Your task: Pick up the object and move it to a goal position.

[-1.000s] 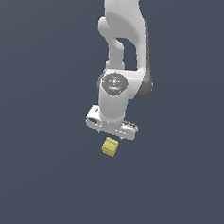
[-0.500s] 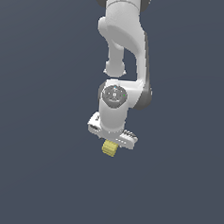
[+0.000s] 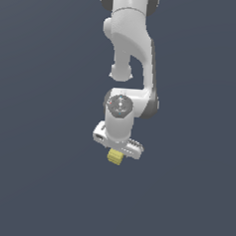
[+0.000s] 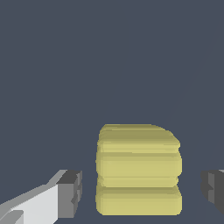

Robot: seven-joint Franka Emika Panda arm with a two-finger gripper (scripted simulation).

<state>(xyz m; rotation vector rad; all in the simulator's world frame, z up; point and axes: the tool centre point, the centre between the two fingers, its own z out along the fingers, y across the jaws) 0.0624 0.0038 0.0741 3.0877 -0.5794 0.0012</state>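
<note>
The object is a small pale-yellow cube with ridged sides (image 3: 114, 157). In the exterior view it sits on the dark grey ground just under the white hand. My gripper (image 3: 116, 153) points down over it and is open. In the wrist view the cube (image 4: 138, 170) stands between my two dark fingertips, with a finger (image 4: 70, 194) on one side and the other at the frame's edge. There is a visible gap between the cube and each finger, so the jaws are around it without touching.
The white arm (image 3: 129, 51) rises straight above the hand. Plain dark grey ground (image 3: 35, 184) lies all around, with no other objects in view.
The arm has come down and the hand has turned slightly, bringing the fingers down around the cube. The cube has stayed in place.
</note>
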